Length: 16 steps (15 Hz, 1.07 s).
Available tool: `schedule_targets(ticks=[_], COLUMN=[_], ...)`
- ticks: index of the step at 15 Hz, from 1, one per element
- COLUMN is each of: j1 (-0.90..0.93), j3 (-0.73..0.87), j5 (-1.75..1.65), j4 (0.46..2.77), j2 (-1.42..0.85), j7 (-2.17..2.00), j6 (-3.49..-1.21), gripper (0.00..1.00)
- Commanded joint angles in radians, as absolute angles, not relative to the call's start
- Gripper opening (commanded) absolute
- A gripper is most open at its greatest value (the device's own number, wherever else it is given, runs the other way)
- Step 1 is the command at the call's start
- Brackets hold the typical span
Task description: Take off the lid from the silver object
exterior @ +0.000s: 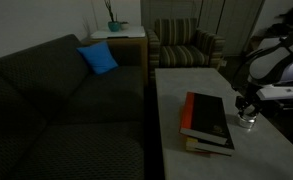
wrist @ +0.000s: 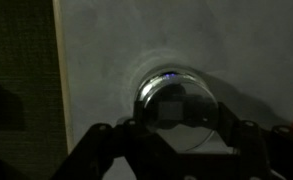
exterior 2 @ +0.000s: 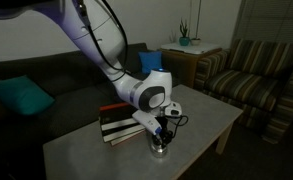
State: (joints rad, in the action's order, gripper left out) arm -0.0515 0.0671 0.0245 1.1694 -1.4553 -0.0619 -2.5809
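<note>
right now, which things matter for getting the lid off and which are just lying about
For the job: silver tin, lid, pincer.
Just lying about: book stack, blue cushion, potted plant, striped armchair.

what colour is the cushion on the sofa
Bright blue cushion, clearest in an exterior view.
</note>
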Motion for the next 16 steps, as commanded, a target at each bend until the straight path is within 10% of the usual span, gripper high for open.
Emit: schedule_targets(ticks=[1,16], j1=[-0.098,-0.082], j3=[0.018,0.035], j5=[0.037,0.028], j4=[1.172,1.337], j2=[-1.45,-1.33], j7=[-0.002,-0.055], j6=[-2.505,-2.555], gripper=[0.45,0.45])
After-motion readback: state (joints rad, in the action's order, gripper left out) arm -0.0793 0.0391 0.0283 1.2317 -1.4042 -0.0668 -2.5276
